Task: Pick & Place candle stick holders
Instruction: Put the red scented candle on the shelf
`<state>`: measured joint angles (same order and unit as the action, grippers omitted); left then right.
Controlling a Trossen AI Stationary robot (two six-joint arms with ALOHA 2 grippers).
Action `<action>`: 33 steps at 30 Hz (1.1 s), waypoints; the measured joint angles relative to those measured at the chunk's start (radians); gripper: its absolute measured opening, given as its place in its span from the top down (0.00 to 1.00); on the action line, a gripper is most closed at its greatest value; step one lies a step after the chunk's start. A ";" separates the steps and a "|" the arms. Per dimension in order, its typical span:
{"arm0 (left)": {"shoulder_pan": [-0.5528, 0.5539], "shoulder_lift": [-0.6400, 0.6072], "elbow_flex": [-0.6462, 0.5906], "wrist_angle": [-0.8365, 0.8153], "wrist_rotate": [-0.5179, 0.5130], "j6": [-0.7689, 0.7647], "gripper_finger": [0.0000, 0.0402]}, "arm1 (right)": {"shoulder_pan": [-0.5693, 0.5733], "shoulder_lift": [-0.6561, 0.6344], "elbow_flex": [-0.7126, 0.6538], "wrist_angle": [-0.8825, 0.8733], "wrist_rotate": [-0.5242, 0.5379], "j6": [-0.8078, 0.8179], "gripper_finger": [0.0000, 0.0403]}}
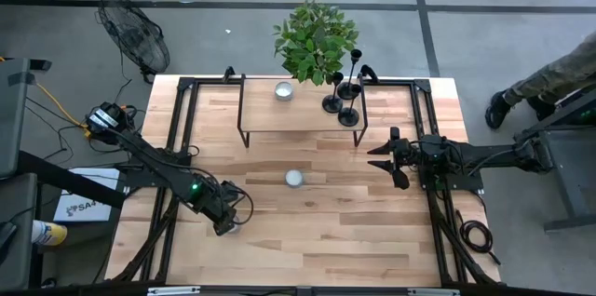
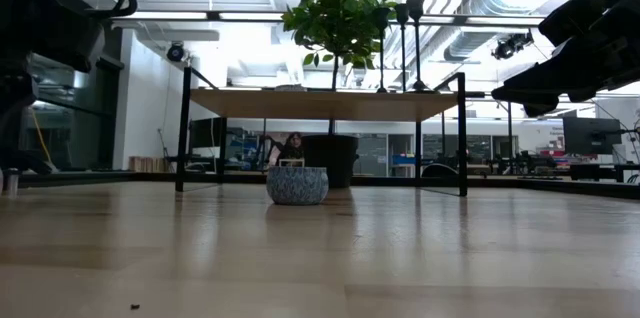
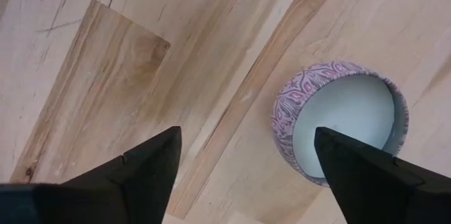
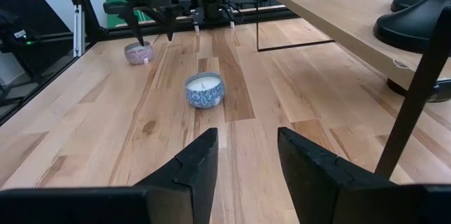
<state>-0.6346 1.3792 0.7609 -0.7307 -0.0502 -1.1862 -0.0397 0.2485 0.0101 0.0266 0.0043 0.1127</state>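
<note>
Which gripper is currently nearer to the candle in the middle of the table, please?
Left. The left gripper sits just off the middle candle, over another candle; the right gripper hangs farther away, beside the shelf.

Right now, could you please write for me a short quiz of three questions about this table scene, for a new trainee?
1. True or false: all three candle stick holders stand on the raised shelf.
2. Which gripper is nearest the purple-patterned candle? A) left gripper B) right gripper
3. Fill in: the blue-patterned candle sits on the ____, not on the shelf.

Key:
1. True. They stand grouped at the shelf's right end, near the potted plant.
2. A. Its open fingers hang just above that candle.
3. Table.
</note>
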 joint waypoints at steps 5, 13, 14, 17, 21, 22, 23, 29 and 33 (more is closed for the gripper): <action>0.001 0.019 0.000 0.002 0.003 0.000 0.26 | 0.000 0.000 0.000 0.000 0.000 0.000 0.65; 0.000 0.031 0.000 0.007 0.007 0.003 0.27 | 0.000 0.000 0.000 0.000 0.000 0.000 0.65; 0.001 0.031 0.000 0.007 0.007 0.002 0.27 | 0.000 0.000 0.000 0.000 0.000 0.001 0.65; 0.000 0.031 0.000 0.007 0.007 0.001 0.27 | 0.000 0.000 0.000 0.000 0.000 0.000 0.65; 0.000 0.031 0.000 0.007 0.007 0.000 0.27 | 0.000 0.000 0.000 0.000 0.000 0.000 0.65; 0.000 0.031 0.000 0.007 0.007 0.000 0.27 | 0.000 0.000 0.000 0.000 0.000 0.000 0.65; 0.000 0.031 0.000 0.008 0.006 0.000 0.27 | 0.000 0.000 0.000 0.000 0.000 0.001 0.65; 0.000 0.031 0.000 0.008 0.006 0.000 0.27 | 0.000 0.000 0.000 0.000 0.000 0.001 0.65; 0.000 0.012 0.000 0.010 0.003 -0.001 0.27 | 0.000 0.000 0.000 0.000 0.000 0.001 0.65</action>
<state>-0.6342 1.3912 0.7612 -0.7207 -0.0469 -1.1873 -0.0399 0.2485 0.0101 0.0269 0.0044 0.1136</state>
